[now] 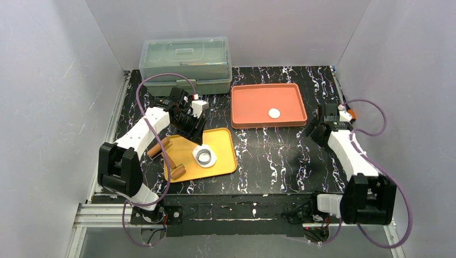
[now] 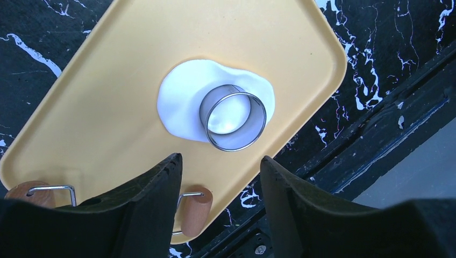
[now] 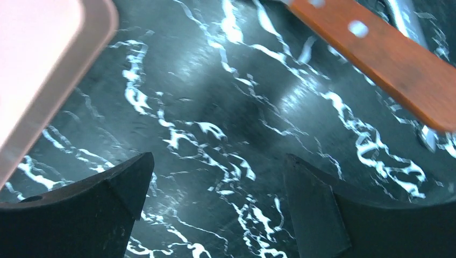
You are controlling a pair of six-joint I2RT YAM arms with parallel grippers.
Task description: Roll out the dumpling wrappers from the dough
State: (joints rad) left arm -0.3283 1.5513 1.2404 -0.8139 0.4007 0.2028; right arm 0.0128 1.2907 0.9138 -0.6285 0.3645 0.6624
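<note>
Flat white oval dough (image 2: 183,102) under my spread left claw (image 2: 220,160), metal ring (image 2: 233,117) on it, right claw (image 3: 218,158) spread too

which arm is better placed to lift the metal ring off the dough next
Left. The left gripper hangs open close to the ring, which sits on the dough in the yellow tray. The right gripper, also open, is off beside the orange tray.

yellow tray (image 1: 223,142): metal ring (image 2: 236,144), rolling pin (image 1: 177,172) at edge | orange tray (image 1: 253,102) | clear lidded box (image 1: 185,64)
</note>
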